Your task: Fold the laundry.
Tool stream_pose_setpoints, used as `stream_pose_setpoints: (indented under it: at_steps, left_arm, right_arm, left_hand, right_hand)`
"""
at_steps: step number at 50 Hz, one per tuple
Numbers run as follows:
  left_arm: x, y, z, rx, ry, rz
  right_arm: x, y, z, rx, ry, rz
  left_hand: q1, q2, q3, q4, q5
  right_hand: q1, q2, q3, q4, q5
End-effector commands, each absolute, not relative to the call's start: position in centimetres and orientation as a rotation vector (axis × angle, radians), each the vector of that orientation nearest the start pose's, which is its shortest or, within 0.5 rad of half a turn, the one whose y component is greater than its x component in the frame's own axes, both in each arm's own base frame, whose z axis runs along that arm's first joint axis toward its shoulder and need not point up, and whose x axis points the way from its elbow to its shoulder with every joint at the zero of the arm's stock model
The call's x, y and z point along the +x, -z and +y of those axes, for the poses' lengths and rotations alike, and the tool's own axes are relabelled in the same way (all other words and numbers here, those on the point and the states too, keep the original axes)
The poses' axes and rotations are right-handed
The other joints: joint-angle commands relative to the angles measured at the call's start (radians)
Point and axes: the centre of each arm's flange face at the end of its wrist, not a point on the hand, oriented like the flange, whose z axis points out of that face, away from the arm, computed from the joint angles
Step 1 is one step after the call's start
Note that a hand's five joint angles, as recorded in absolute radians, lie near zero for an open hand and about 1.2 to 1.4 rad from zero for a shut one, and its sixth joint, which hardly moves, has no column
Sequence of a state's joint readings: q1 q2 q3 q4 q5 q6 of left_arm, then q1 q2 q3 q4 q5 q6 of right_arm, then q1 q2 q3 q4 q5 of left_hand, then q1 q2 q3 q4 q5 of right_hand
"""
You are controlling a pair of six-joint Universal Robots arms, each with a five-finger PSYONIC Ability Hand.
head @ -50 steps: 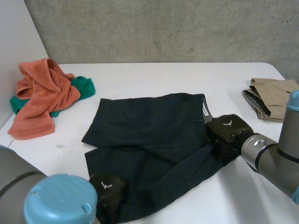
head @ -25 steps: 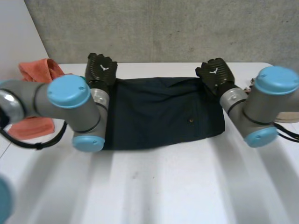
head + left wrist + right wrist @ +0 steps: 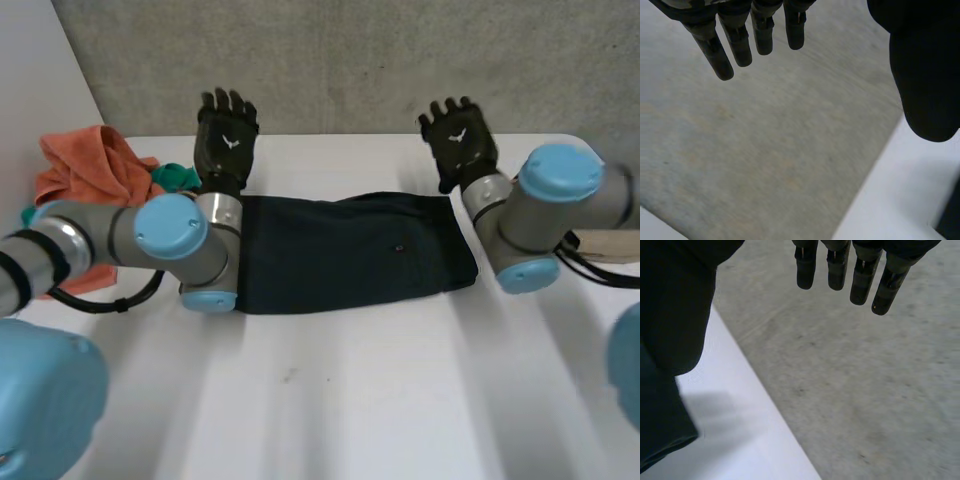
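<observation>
Dark navy shorts (image 3: 345,250) are lying folded into a flat band across the middle of the white table (image 3: 350,410), between the two arms. The left hand (image 3: 226,140) is hovering over the far edge of the table, just past the left end of the shorts. Its fingers (image 3: 735,45) are pointing straight toward the grey concrete wall (image 3: 350,60), spread apart from the thumb and not gripping anything. The right hand (image 3: 459,140) is doing the same past the right end of the shorts; its fingers (image 3: 840,270) are also stretching out straight and loose, and are holding nothing.

An orange towel (image 3: 85,165) is lying crumpled at the left side of the table, with a green cloth (image 3: 175,177) touching it. A tan garment (image 3: 610,245) is showing partly behind the right arm, well apart from the shorts.
</observation>
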State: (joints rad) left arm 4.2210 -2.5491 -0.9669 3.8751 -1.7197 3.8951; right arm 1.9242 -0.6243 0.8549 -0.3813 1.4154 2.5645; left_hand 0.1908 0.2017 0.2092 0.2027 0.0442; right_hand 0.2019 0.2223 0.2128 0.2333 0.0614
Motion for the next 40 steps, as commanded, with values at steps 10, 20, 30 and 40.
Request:
stream_pose_setpoints:
  at_steps: [10, 20, 30, 40]
  left_arm:
    - [-30.9, -18.4, -30.6, 0.753, 2.328, 1.950]
    - [-30.1, -16.2, -29.1, 0.768, 2.219, 2.126]
    - [-30.1, -16.3, -29.1, 0.765, 2.220, 2.124]
    - [-29.6, -17.5, -28.3, 0.752, 2.245, 2.116]
  right_arm:
    - [27.4, -17.7, -33.2, -1.074, 1.691, 2.255]
    - [27.5, -12.5, -35.1, -1.070, 1.669, 2.317]
    - [26.9, -11.6, -37.1, -1.044, 1.842, 2.311]
    - [21.8, -19.2, -36.5, -0.946, 2.041, 2.336]
  left_hand:
    - [-0.016, -0.027, -0.035, -0.028, -0.044]
    - [-0.016, -0.027, -0.035, -0.028, -0.044]
    - [-0.016, -0.027, -0.035, -0.028, -0.044]
    - [-0.016, -0.027, -0.035, -0.028, -0.044]
  right_hand:
    - [0.106, 0.085, 0.095, 0.074, 0.072]
    - [0.288, 0.268, 0.277, 0.257, 0.254]
    - [1.194, 1.174, 1.183, 1.163, 1.160]
    - [1.194, 1.174, 1.183, 1.163, 1.160]
